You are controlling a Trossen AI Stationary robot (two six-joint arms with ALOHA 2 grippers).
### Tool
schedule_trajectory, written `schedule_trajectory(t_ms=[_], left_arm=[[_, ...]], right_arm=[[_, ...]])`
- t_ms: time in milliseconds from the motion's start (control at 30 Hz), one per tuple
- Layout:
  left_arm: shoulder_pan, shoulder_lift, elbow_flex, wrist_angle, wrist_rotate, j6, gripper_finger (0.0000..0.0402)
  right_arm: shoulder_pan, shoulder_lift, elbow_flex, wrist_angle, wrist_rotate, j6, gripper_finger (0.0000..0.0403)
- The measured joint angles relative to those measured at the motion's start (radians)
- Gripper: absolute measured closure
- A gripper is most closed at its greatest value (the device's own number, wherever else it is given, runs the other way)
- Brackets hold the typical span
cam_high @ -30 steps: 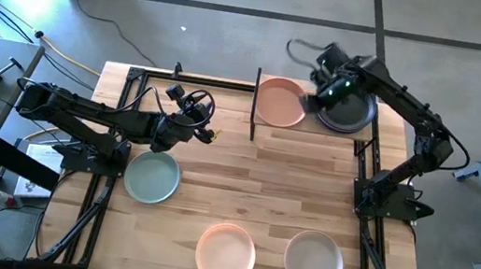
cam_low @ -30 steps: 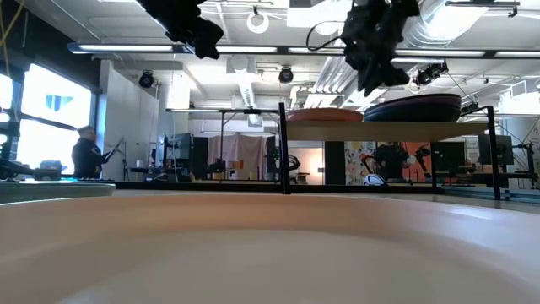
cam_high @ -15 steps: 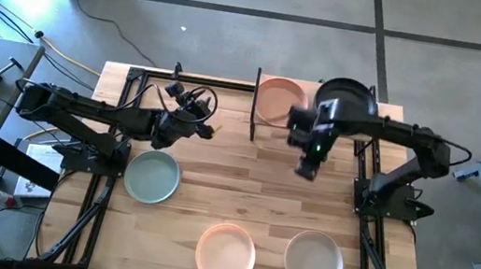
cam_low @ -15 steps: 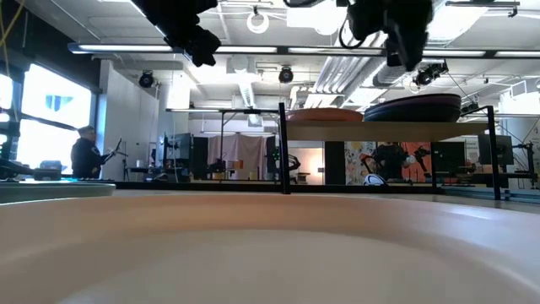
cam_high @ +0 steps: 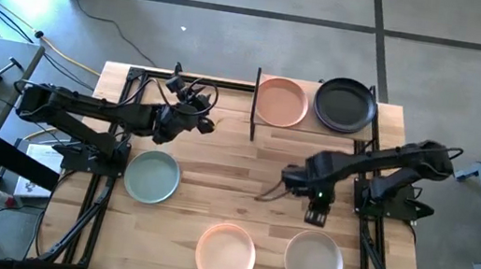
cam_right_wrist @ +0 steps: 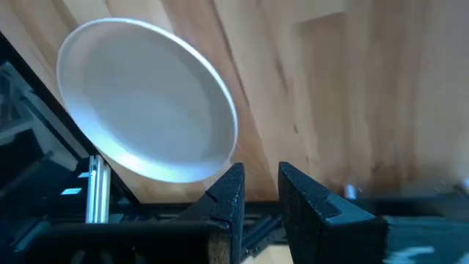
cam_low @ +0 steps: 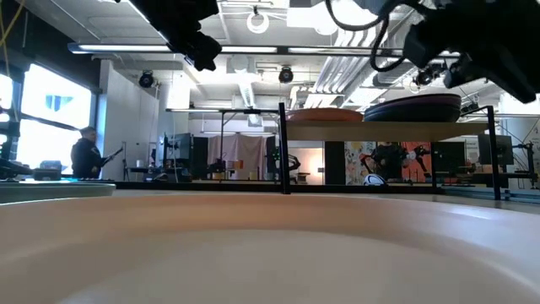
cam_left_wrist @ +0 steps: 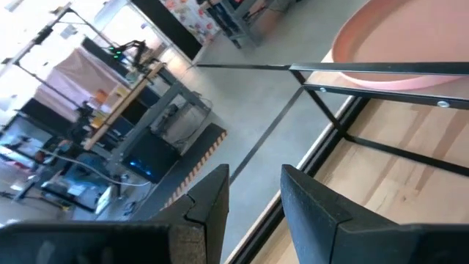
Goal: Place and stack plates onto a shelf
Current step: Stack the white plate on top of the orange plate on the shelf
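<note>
The shelf (cam_high: 317, 128) stands at the table's far edge. On it rest a peach plate (cam_high: 281, 102) and a stack of dark plates (cam_high: 345, 105); the low view shows the peach plate (cam_low: 325, 114) and the dark stack (cam_low: 413, 108) side by side. A sage green plate (cam_high: 152, 176), a second peach plate (cam_high: 225, 253) and a beige plate (cam_high: 313, 262) lie flat on the table. My right gripper (cam_high: 314, 217) hangs just on the far side of the beige plate (cam_right_wrist: 146, 110), fingers a little apart and empty. My left gripper (cam_high: 208, 126) hovers left of the shelf, open and empty.
Black metal frames run along the table's left (cam_high: 119, 127) and right (cam_high: 367, 185) sides where the arms are mounted. A black upright post (cam_high: 255, 104) marks the shelf's left end. Bare wood lies in the table's middle. A person (cam_low: 84, 152) stands far off in the room.
My right gripper has drawn away from the dark stack on the shelf and swung toward the table's near edge, ending beside the beige plate. The dark stack stays on the shelf, now fully uncovered. My left gripper has shifted slightly toward the far edge.
</note>
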Motion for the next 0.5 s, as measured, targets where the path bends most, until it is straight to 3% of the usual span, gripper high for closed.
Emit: schedule_trajectory(t_ms=[133, 500], left_arm=[[0.023, 0.0, 0.0, 0.001, 0.056, 0.0, 0.0289], [0.035, 0.0, 0.0, 0.002, 0.062, 0.0, 0.0289]], right_arm=[[0.084, 0.0, -0.047, 0.101, 0.005, 0.024, 0.0339], [0.263, 0.0, -0.182, 0.415, 0.051, 0.053, 0.0348]])
